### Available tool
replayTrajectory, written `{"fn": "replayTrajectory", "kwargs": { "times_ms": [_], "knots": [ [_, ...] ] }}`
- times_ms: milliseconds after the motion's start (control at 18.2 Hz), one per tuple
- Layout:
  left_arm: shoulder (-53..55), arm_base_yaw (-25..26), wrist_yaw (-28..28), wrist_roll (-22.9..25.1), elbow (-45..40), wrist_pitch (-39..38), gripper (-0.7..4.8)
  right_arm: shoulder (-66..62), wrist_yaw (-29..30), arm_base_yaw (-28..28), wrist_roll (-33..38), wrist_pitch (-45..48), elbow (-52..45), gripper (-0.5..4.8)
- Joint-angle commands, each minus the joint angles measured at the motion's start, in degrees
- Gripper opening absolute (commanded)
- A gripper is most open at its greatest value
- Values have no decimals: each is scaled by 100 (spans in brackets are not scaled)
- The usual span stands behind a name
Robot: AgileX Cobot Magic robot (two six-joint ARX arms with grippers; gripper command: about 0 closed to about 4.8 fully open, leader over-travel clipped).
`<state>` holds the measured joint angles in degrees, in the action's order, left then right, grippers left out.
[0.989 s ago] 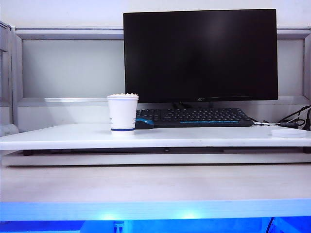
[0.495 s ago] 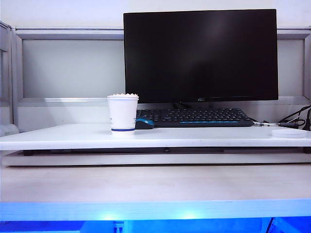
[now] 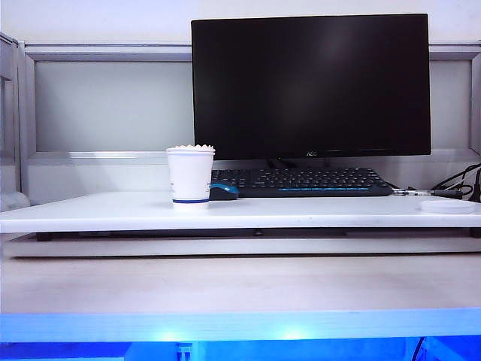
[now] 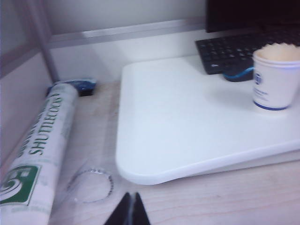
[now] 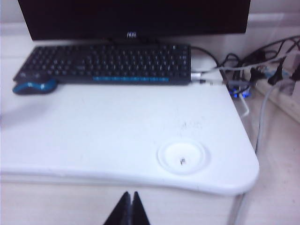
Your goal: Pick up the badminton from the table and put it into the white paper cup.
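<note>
Hovering off the desk's [image 4: 187, 140] front edge, left gripper [image 4: 131, 213] has fingertips pressed together, empty. Right gripper [image 5: 130, 211] likewise pinched closed, empty, near the flat white disc [image 5: 182, 156]. Badminton [image 3: 191, 148] sits inside the white paper cup [image 3: 189, 177], scalloped skirt showing above the rim, beside the mouse [image 3: 223, 191].

Table [image 3: 316, 213] front bare; white paper cup [image 3: 190, 175], keyboard [image 3: 301, 181] crowd the rear.
</note>
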<state>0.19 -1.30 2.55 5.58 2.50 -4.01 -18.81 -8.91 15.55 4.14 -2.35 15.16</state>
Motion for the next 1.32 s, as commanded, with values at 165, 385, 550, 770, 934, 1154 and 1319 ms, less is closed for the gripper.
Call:
{"fn": "replayTrajectory", "kwargs": {
  "times_ms": [165, 385, 550, 770, 934, 1154, 1319],
  "knots": [
    [2, 0, 155, 44, 11, 74, -5, 28, 1117, -1178, -81, 258, -142, -3],
    [2, 0, 160, 44, 11, 72, -5, 22, 2050, -2310, 190, 376, -273, -3],
    [2, 0, 157, 48, 11, 66, -5, 31, 2063, -2293, 190, 599, -492, -3],
    [2, 0, 160, 153, 11, 44, -5, 31, 2063, -2293, 186, 562, -520, -3],
    [2, 0, 157, 151, 9, -85, -5, 37, 2096, -2293, 186, 575, -807, -3],
    [2, 0, 271, 363, 9, -9, -5, 466, 2184, -2293, 179, 719, -1248, -3],
    [2, 0, 286, 367, 9, 37, -5, 859, 2212, -2293, 164, 623, -1386, -3]
  ]
}}
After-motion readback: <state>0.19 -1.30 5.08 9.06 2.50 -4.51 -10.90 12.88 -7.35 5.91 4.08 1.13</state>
